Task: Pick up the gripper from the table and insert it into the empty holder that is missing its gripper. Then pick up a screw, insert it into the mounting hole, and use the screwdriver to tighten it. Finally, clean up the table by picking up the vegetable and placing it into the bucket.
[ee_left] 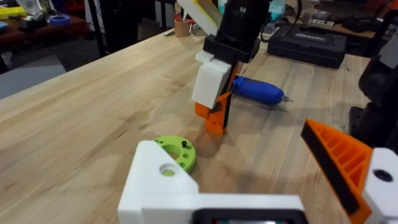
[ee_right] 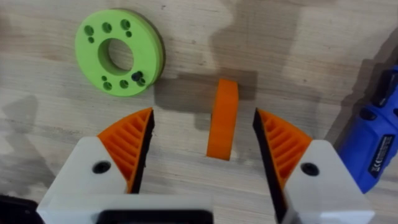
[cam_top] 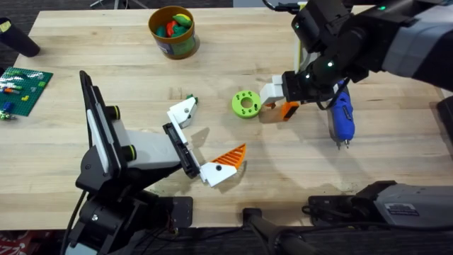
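The loose orange gripper (ee_right: 222,118) lies on the wood (cam_top: 289,110) between the open fingers of my right gripper (ee_right: 203,127), which hangs just above it (cam_top: 279,103). My left gripper (cam_top: 205,139) stands wide open near the front. One of its sides is a white tipless bracket (ee_left: 158,180) with the mounting hole (ee_left: 168,169); the other carries an orange ribbed finger (ee_left: 339,168). A black screw (ee_right: 137,77) sits in a lime-green disc (cam_top: 245,104). The blue screwdriver (cam_top: 342,117) lies to the right. The bucket (cam_top: 173,32) at the back holds red, green and yellow pieces. The vegetable is mostly hidden behind the white bracket, with its green end showing.
A green brick plate (cam_top: 25,85) lies at the left edge, with a black object (cam_top: 18,39) behind it. A black case (ee_left: 308,43) lies beyond the screwdriver in the left wrist view. Bare wood stretches between the bucket and my left arm.
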You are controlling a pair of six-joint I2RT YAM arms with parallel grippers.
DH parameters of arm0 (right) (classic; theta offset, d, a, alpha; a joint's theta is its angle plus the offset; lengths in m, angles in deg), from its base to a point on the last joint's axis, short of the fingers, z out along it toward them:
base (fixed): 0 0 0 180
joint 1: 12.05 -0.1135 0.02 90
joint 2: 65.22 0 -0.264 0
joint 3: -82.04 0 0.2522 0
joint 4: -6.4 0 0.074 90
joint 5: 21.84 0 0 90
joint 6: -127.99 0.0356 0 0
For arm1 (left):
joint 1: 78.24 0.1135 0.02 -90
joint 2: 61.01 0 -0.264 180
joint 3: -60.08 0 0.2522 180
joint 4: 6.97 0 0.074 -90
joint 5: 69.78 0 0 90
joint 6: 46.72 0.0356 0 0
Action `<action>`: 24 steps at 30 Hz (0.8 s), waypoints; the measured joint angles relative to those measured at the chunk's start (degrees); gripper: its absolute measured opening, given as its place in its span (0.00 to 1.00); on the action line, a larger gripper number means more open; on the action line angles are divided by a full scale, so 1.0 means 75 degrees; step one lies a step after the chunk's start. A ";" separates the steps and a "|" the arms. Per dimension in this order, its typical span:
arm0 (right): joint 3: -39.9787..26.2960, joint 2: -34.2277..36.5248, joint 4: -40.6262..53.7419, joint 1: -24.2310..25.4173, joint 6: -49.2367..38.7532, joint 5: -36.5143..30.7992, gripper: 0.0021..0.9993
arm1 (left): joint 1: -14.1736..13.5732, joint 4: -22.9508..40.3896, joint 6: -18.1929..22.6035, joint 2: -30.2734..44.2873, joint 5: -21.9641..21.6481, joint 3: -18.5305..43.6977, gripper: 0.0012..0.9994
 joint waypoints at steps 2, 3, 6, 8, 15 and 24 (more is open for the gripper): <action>0.0000 0.0064 0.0006 0.0003 0.0021 0.0000 0.92 | 0.0000 -0.0005 -0.0002 0.0024 -0.0005 0.0000 0.99; 0.0000 0.0083 -0.0005 0.0003 0.0023 -0.0001 0.92 | 0.0000 -0.0005 0.0000 0.0024 -0.0005 0.0000 0.99; 0.0000 0.0104 0.0057 0.0012 0.0023 -0.0009 0.92 | 0.0000 -0.0005 0.0000 0.0022 -0.0005 0.0000 0.99; 0.0000 0.0104 0.0157 0.0025 0.0023 -0.0010 0.92 | 0.0000 -0.0007 -0.0001 0.0021 -0.0005 0.0000 0.99; -0.0014 -0.0024 0.0322 0.0062 0.0031 0.0151 0.92 | 0.0000 -0.0005 0.0000 0.0021 -0.0005 0.0000 0.99; -0.0538 -0.0535 0.1386 0.0227 0.0737 0.0227 0.92 | 0.0000 -0.0005 0.0000 0.0021 -0.0005 0.0000 0.99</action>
